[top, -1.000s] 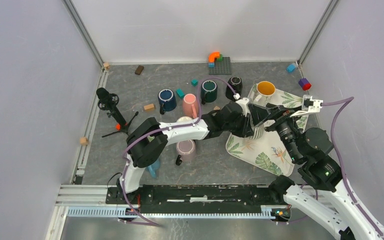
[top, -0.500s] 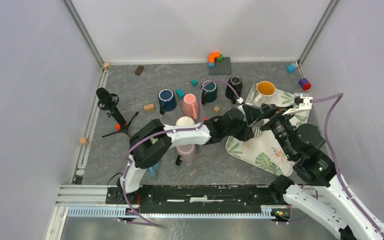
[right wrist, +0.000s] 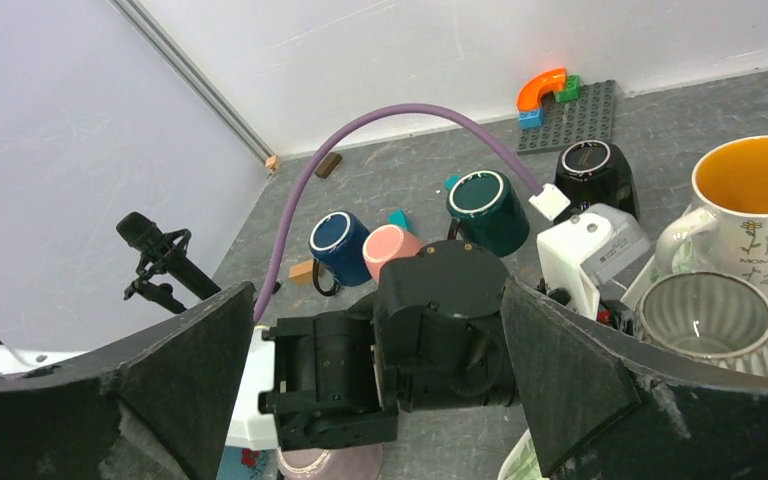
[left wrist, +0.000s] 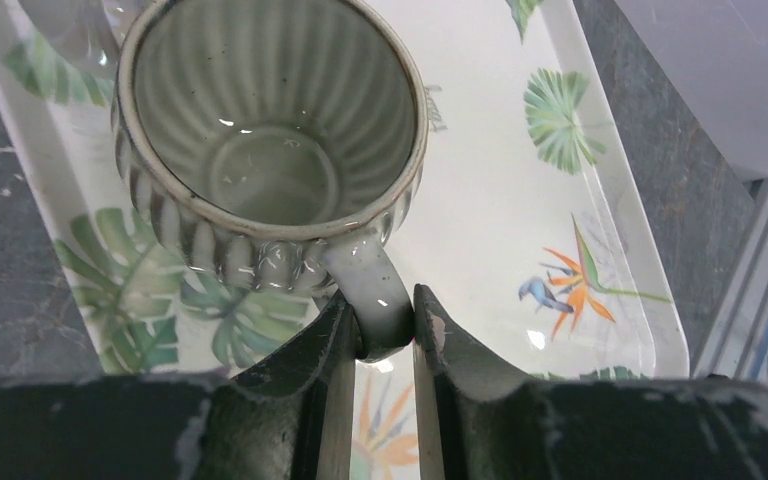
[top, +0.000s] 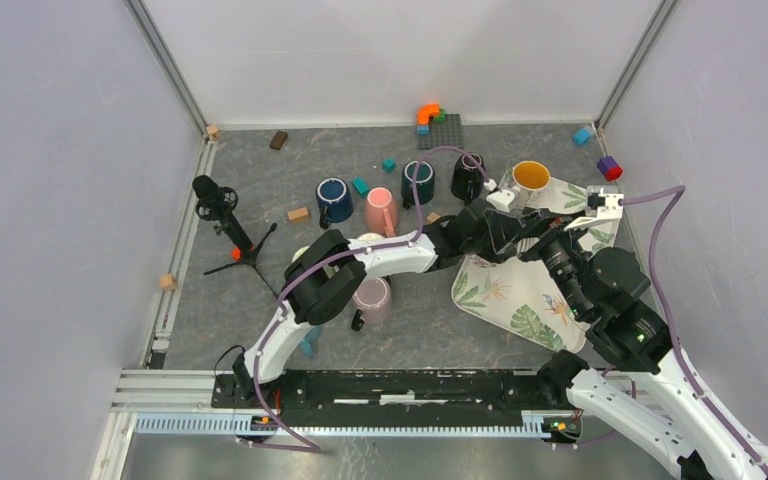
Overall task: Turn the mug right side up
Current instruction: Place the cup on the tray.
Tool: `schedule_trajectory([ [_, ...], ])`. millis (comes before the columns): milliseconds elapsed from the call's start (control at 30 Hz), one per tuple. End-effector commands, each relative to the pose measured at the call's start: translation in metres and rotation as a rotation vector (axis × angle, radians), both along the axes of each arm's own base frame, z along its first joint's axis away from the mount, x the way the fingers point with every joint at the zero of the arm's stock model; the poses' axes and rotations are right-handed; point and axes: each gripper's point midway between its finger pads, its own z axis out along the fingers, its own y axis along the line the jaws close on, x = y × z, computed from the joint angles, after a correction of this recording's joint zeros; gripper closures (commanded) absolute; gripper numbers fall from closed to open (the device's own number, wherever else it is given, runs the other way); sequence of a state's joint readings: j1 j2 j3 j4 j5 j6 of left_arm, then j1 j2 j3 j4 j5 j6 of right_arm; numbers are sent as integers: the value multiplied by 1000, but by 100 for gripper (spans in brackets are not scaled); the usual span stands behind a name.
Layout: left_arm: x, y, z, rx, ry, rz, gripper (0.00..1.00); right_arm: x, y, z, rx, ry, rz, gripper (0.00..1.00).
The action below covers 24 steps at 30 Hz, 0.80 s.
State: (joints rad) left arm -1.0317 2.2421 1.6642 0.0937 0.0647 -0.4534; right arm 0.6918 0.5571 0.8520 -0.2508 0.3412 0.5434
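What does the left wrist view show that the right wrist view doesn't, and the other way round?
Left wrist only: the left gripper shut on the handle of the ribbed grey-green ceramic mug, with the white leaf-print tray and its orange flower print under it.
Right wrist only: the right gripper wide open, the white mug with orange interior next to the ribbed one, the dark teal mug, the glossy black mug and the black microphone on its stand.
Both: the ribbed mug, mouth facing up.
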Motion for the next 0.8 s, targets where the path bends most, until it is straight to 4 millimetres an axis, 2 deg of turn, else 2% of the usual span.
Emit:
schedule_trajectory([
  [0, 23, 15, -28, 100, -4, 11, 98, -1, -6, 13, -4, -39, -15, 2],
  [567, 46, 26, -58, 191, 29, 33, 98, 0, -4, 6, -20, -28, -12, 2],
  [767, 54, 25, -63, 207, 17, 40, 89, 1, -3, 4, -26, -25, -9, 2],
])
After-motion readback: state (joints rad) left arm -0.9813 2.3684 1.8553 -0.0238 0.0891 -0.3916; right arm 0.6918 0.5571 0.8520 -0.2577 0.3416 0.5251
